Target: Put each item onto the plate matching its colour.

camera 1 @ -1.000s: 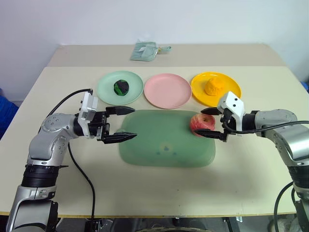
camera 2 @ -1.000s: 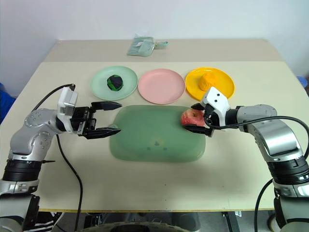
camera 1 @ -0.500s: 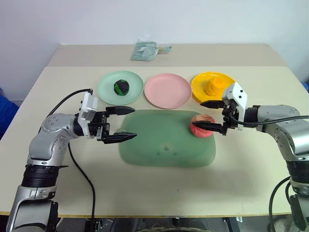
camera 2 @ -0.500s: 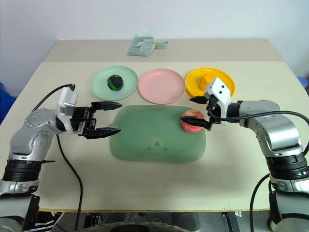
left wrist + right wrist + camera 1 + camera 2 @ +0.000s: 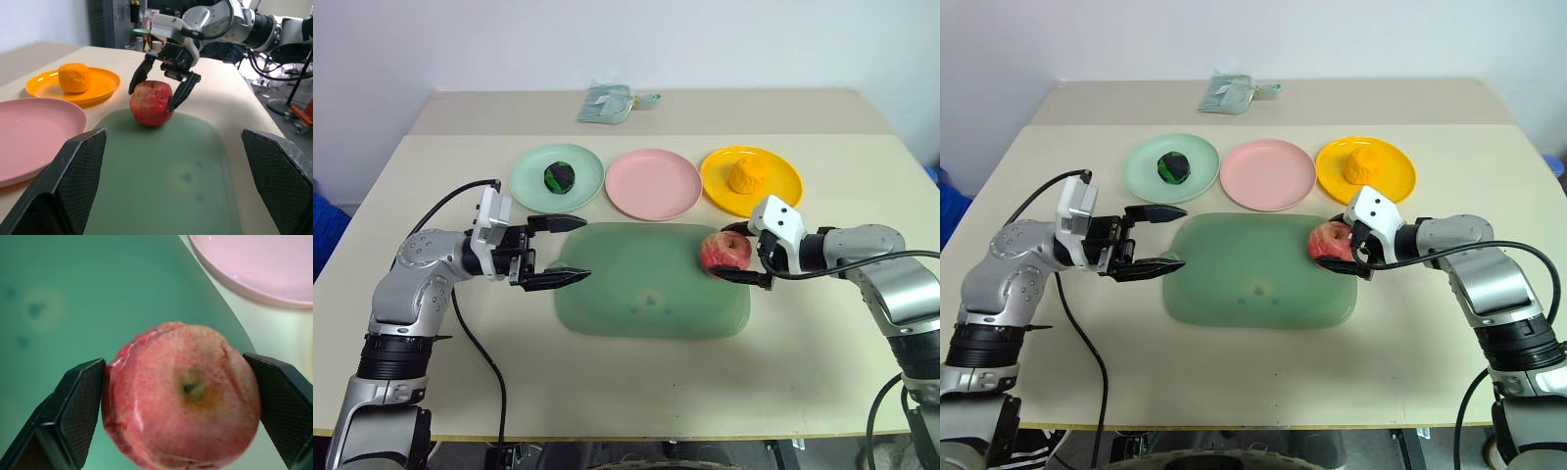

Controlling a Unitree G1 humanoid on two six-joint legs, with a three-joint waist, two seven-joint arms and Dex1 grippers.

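2 of 3 done; apple (image 5: pixel 725 252) sits between right gripper (image 5: pixel 741 254) jaws, both fingers touching it, pink plate (image 5: pixel 654 183) empty; left gripper (image 5: pixel 566 250) wide open, idle.

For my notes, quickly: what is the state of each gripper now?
Left gripper: open, holding nothing.
Right gripper: closed on the red apple, over the green mat.

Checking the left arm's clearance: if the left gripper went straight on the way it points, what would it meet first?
Likely the red apple, dead ahead across the green mat, with the right gripper around it. Nothing nearer shows in that line.
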